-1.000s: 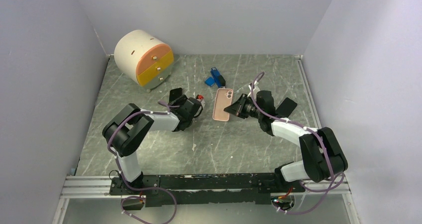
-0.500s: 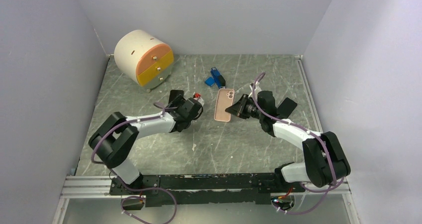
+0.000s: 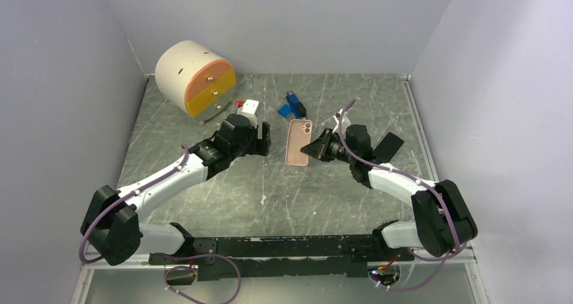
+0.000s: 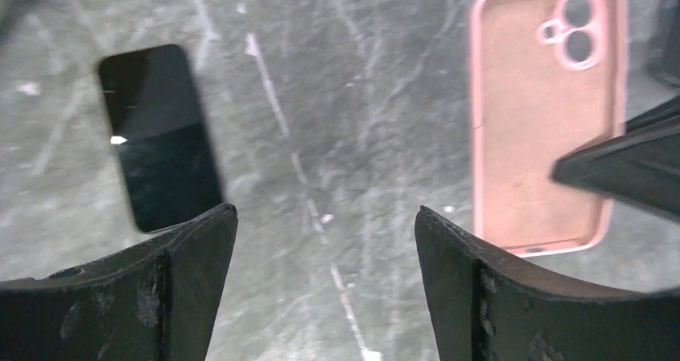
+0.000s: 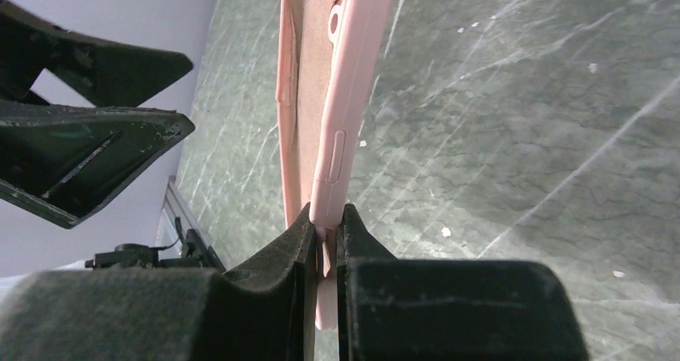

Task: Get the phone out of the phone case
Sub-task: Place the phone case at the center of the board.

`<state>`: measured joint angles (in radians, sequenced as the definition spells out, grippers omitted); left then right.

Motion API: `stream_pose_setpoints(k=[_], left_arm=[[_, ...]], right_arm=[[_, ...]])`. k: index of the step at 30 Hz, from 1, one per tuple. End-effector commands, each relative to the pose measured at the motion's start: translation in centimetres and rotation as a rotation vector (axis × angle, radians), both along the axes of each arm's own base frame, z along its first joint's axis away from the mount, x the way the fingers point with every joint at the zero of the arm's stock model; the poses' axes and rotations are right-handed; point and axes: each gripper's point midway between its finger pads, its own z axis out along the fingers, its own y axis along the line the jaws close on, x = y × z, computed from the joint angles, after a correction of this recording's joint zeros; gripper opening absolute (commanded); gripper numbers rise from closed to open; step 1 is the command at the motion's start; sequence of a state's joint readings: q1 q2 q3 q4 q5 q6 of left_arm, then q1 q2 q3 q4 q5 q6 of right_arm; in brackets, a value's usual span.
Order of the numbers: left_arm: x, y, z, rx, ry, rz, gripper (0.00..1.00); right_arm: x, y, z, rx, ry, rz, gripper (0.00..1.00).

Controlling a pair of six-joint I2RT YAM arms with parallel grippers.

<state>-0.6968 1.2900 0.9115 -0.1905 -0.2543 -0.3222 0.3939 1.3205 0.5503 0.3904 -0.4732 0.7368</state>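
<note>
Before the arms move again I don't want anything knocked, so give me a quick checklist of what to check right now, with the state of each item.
1. Phone out of the case: ok, it lies flat on the table and the case is empty.
2. Left fingers free: ok, open with nothing between them.
3. Right fingers holding the case: ok, shut on its edge.
4. Phone and case apart: ok, bare table between them.
5. Case resting on the table: cannot tell.
6. Phone screen unharmed: cannot tell, it is dark with a glint.
</note>
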Motion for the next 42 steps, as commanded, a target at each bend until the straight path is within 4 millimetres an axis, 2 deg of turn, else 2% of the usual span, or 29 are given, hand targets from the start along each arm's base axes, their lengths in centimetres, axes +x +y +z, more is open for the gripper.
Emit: stream_pose_setpoints(k=[1, 7, 16, 25, 35, 37, 42], left_arm=[[-0.1, -4.4, 2.2, -0.266, 0.063, -0.111, 0.84], [0.4, -6.8, 3.9, -0.399, 0.113, -0.212, 0.73], [2.0, -6.7, 4.4, -0.457, 0.112, -0.208, 0.53], [2.2, -6.4, 3.6, -0.464, 0.140, -0.209, 0.43], [1.5, -7.6, 2.7, -0.488, 0.191, -0.276, 0.31], [1.4, -7.7, 2.5, -0.490, 0.198, -0.283, 0.27], [1.5, -7.3, 2.9, -0.467, 0.179, -0.275, 0.03]], right_arm=[[0.2, 1.3, 3.0, 0.044, -0.130, 0.030, 0.00], [-0.6, 2.7, 3.4, 0.028, -0.176, 0.081, 0.00], [-1.2, 4.1, 3.8, 0.006, -0.226, 0.128, 0.00], [-1.4, 4.6, 4.3, 0.006, -0.249, 0.144, 0.00], [-1.7, 5.0, 5.1, 0.018, -0.271, 0.159, 0.00], [-1.7, 5.2, 5.3, 0.023, -0.276, 0.165, 0.00], [-1.8, 5.3, 5.4, 0.024, -0.271, 0.169, 0.00]])
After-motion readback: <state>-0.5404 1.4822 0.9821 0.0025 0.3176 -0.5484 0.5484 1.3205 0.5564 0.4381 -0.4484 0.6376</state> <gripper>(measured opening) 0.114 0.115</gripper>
